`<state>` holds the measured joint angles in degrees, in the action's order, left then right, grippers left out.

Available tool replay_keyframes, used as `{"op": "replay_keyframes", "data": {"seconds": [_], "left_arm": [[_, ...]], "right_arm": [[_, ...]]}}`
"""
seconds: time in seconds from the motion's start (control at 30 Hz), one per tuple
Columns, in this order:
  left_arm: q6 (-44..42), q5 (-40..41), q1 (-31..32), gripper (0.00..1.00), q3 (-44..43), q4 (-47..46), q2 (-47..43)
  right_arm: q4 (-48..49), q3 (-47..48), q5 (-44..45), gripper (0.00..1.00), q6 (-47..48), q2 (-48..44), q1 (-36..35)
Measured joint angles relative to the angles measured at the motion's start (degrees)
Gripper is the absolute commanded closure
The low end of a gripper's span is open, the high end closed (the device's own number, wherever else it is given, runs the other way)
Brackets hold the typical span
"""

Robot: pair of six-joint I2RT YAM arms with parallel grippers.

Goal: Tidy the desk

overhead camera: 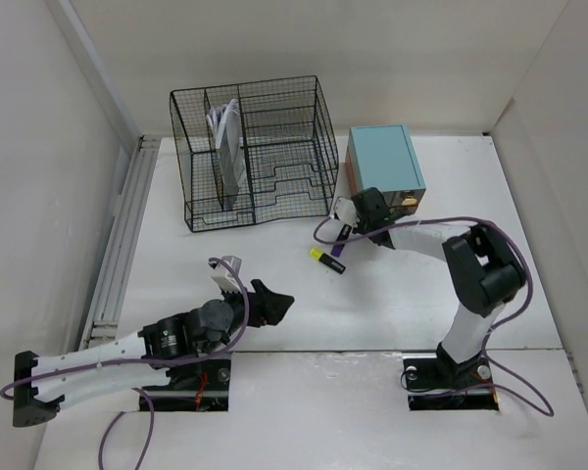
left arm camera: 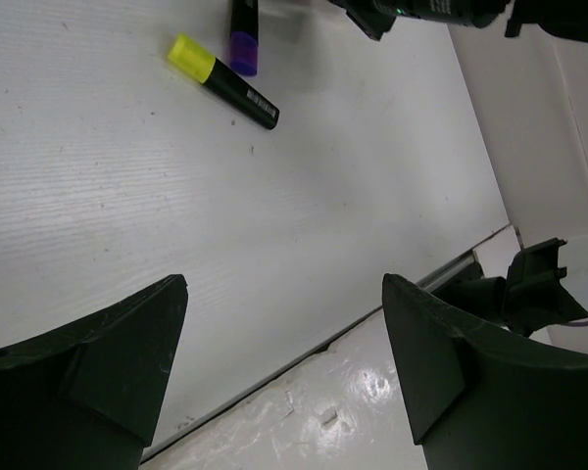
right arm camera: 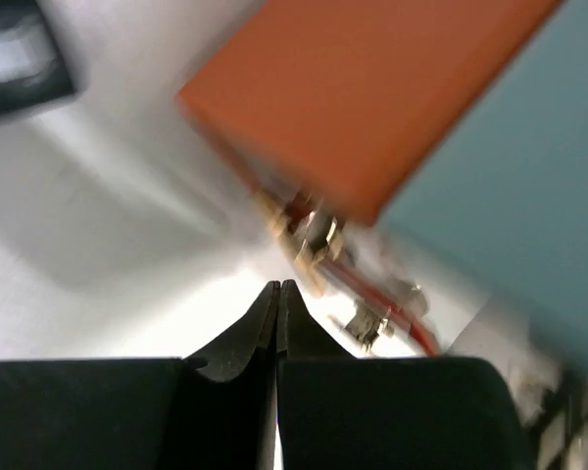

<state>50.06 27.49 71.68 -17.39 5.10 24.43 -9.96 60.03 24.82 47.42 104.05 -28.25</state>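
Scene: white matte worktop (overhead camera: 392, 304) spans wall to wall.
Left jaws: wide open, empty, front-left.
Right jaws: closed, beside teal drawer box (overhead camera: 384, 162), far-right.
Risk: closed jaws may shove box askew.

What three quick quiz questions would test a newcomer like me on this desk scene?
1. True or false: the left pincer is open.
2. What colour is the cap of the highlighter lying on the desk? A red, B yellow, C green.
3. Fill in: the wire-mesh organizer holds upright ____ in a left compartment.

Key: 1 true; 2 B; 3 papers.
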Motion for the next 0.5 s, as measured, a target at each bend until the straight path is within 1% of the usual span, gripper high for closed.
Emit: {"op": "replay_keyframes", "data": {"seconds": [0.1,0.17,0.2,0.23,0.27,0.3,0.33,0.37,0.43,0.47,0.5], "left_arm": [[0.0,0.0,0.0,0.22,0.0,0.11,-0.87],[0.0,0.0,0.0,0.22,0.0,0.13,-1.09],[0.0,0.0,0.0,0.22,0.0,0.15,-1.11],[0.0,0.0,0.0,0.22,0.02,0.17,-1.11],[0.0,0.0,0.0,0.22,0.02,0.28,-1.11],[0.0,0.0,0.0,0.22,0.0,0.28,-1.11],[0.0,-0.02,0.0,0.22,0.0,0.31,-1.14],[-0.02,-0.02,0.0,0.22,0.0,0.26,-1.09],[-0.04,-0.04,0.0,0.22,0.0,0.0,-0.94],[-0.04,-0.07,0.0,0.22,0.0,-0.2,-0.57],[-0.07,-0.02,0.0,0.22,0.0,-0.44,-0.04]], "right_arm": [[-0.55,-4.66,-2.84,1.0,0.96,-6.82,-0.92],[-2.93,-6.12,-7.37,1.0,2.05,-13.14,-1.4],[-4.5,-6.23,-10.73,0.98,2.51,-16.52,-1.44],[-6.16,-6.16,-14.14,0.9,3.19,-19.93,-1.46],[-7.85,-6.14,-17.79,0.69,3.89,-23.61,-1.38],[-9.49,-6.12,-21.03,0.55,4.35,-27.1,-1.33],[-9.9,-6.71,-23.58,0.3,4.31,-31.1,-1.14],[-9.88,-7.52,-25.57,0.01,3.28,-35.08,-0.72],[-7.02,-11.61,-28.5,0.0,1.31,-45.38,1.33],[-4.85,-13.75,-28.85,0.0,-1.36,-50.29,3.08],[-3.61,-14.97,-28.61,0.05,-4.11,-53.57,4.85]]}}
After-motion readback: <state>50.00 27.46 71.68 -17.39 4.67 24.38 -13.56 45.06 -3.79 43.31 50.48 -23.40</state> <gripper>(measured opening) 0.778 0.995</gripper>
